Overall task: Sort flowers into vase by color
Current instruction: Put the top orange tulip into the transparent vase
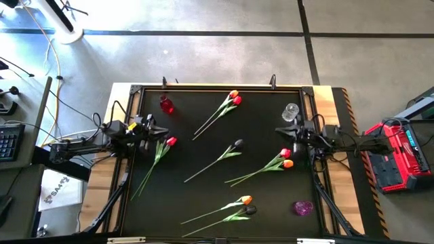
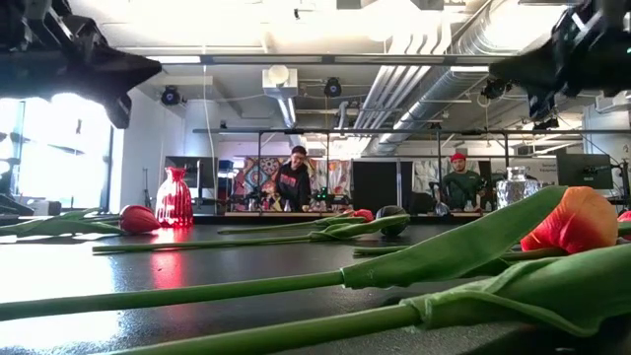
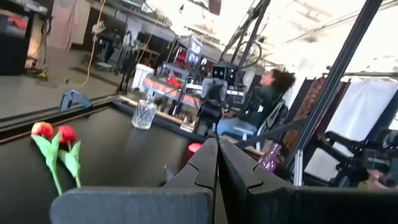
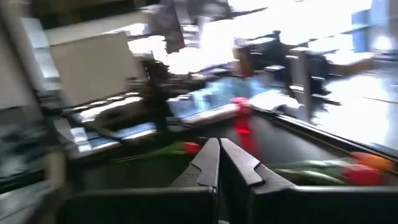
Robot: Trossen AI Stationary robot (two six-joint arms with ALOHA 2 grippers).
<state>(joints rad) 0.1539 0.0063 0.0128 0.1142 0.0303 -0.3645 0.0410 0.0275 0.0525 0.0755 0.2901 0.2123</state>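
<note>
The left gripper [image 1: 150,126] hovers at the mat's left edge, fingers [image 3: 205,168] pressed together and holding nothing. A red tulip [image 1: 171,141] lies just beside it toward the table's middle, its stem [image 1: 150,168] running away toward the front-left, so this arm looks nearest. The red vase [image 1: 166,104] stands close behind that gripper. Opposite, the right gripper [image 1: 282,133] hangs closed and empty at the right edge, just behind a red-and-orange pair [image 1: 285,158]; the clear vase [image 1: 291,111] is near behind it. The other tulips lie scattered; none is in a vase.
</note>
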